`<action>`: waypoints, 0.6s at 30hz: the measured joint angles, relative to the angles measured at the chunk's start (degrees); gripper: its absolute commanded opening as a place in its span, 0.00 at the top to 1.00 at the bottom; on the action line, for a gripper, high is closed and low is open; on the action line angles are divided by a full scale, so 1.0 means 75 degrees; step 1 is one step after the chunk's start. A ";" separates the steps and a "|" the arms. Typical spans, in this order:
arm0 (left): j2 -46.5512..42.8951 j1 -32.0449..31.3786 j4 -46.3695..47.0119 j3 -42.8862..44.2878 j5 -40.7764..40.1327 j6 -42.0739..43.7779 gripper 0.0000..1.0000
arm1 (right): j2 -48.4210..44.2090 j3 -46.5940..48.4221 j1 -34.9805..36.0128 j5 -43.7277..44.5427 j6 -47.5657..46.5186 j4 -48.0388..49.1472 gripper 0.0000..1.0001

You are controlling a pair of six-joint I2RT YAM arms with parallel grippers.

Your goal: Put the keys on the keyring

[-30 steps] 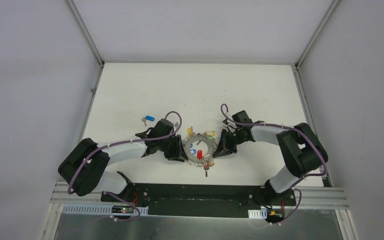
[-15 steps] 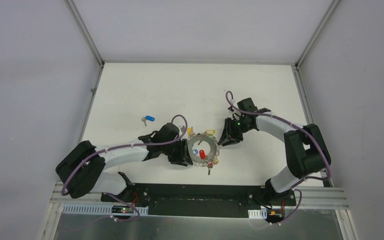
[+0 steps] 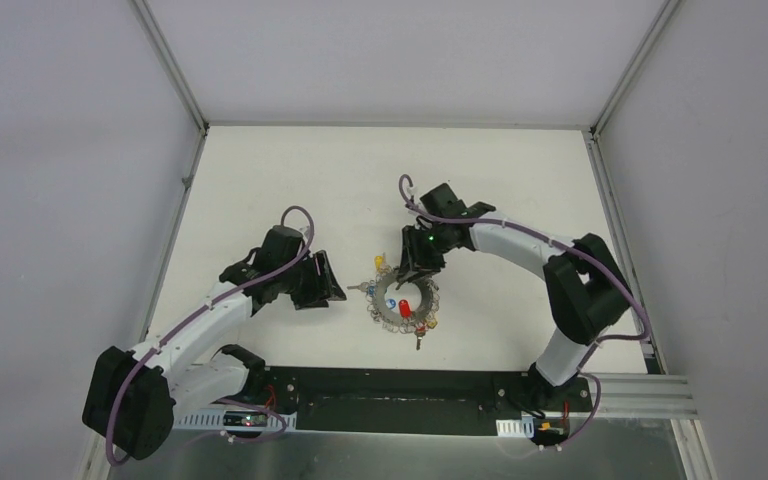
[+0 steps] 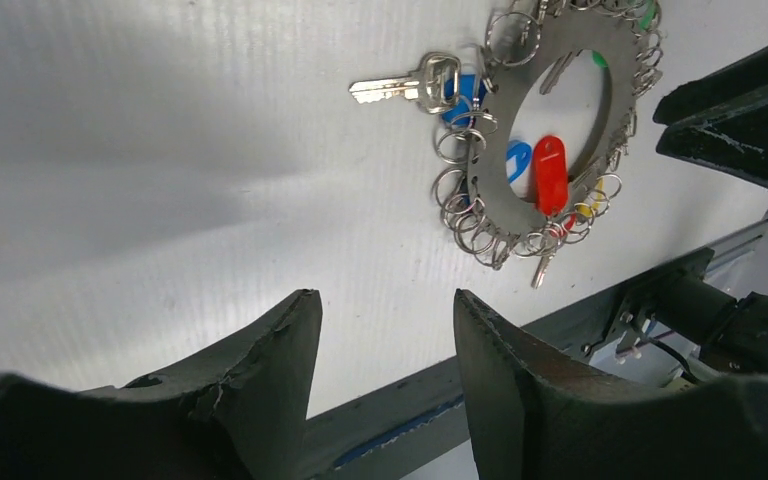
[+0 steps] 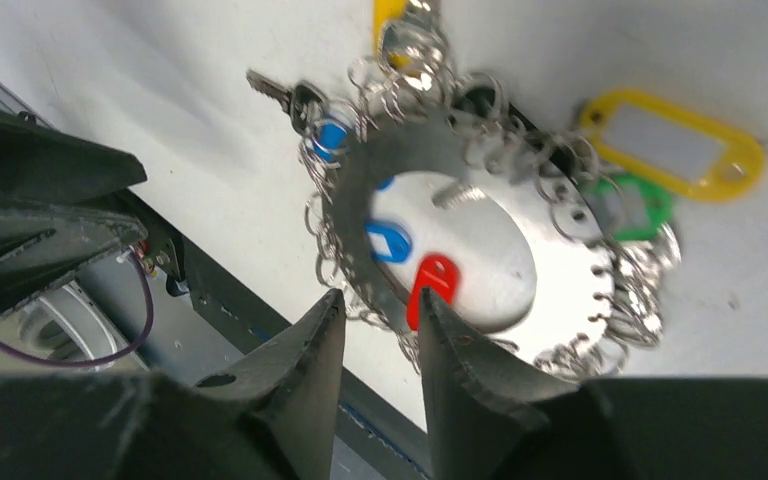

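White table (image 3: 290, 180), grey walls (image 3: 60, 150), keyring (image 4: 488, 200) lying flat

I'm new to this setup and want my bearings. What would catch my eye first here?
The keyring, a flat silvery ring fringed with small loops and coloured tags, lies centrally on the table; a red tag sits inside its hole. The left hand and right hand hover open and empty close by.

A white tabletop (image 3: 260, 170) sits enclosed by plain pale grey walls (image 3: 60, 150) on three sides. Aluminium posts (image 3: 170, 65) rise at its far corners. A black plate (image 3: 390, 400) lines its near edge.
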 measured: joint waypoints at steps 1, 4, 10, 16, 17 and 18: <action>-0.0032 0.0105 -0.0187 0.0038 -0.0003 0.0070 0.47 | 0.0204 0.0198 0.0149 0.0090 0.0070 0.0015 0.68; -0.0254 0.0201 -0.0539 0.0111 0.0006 0.0201 0.48 | 0.0790 0.0740 0.0513 0.0347 0.0259 0.0087 0.71; -0.0562 0.0201 -0.0766 0.0143 0.0017 0.0216 0.48 | 0.1632 0.1577 0.1052 0.1055 0.0618 0.0111 0.74; -0.0635 0.0201 -0.0775 0.0140 0.0073 0.0195 0.49 | 0.1894 0.1900 0.1198 0.1897 0.0804 -0.0061 0.72; -0.0670 0.0201 -0.0775 0.0137 0.0073 0.0189 0.49 | 0.1920 0.1929 0.1198 0.2017 0.0831 -0.0093 0.72; -0.0723 0.0201 -0.0775 0.0128 0.0073 0.0187 0.49 | 0.1950 0.1953 0.1195 0.2087 0.0851 -0.0114 0.72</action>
